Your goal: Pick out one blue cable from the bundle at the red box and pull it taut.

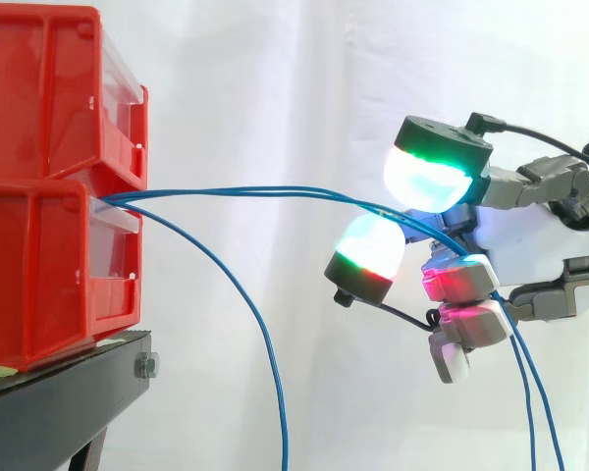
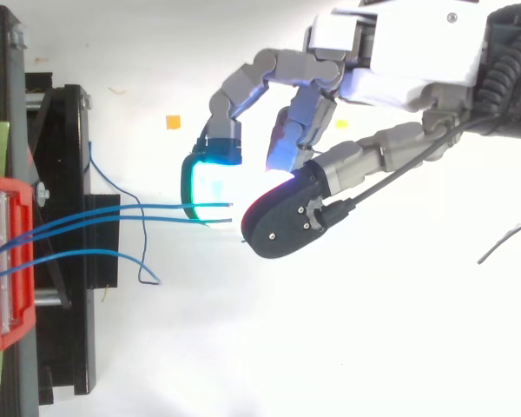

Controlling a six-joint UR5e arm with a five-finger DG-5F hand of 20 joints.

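Grey-and-white in its body, the robot hand (image 1: 530, 245) reaches in from the right edge of the side view, well apart from the bins. Two of its fingertips (image 1: 427, 177) face each other, one glowing white, cyan and green above, the other white with a red and green rim below. They are closed in a pinch on the blue cables (image 1: 275, 191), two strands running side by side. The other fingers curl below the palm with a red glow. Past the pinch, both strands bend and hang down across the curled fingers to the bottom edge. From above, the same two strands (image 2: 148, 211) run almost straight, only slightly bowed, from the bin to the pads.

A third cable (image 1: 245, 304) leaves the same opening, droops in a long arc and drops out of the frame between the bins and the robot hand, touching neither pad.

All three strands come out of the clear front of the lower red bin (image 1: 39, 275). An upper red bin (image 1: 39, 88) sits stacked on it. Both rest on the black stand (image 1: 59, 402).

Behind everything hangs the white curtain (image 1: 275, 78).
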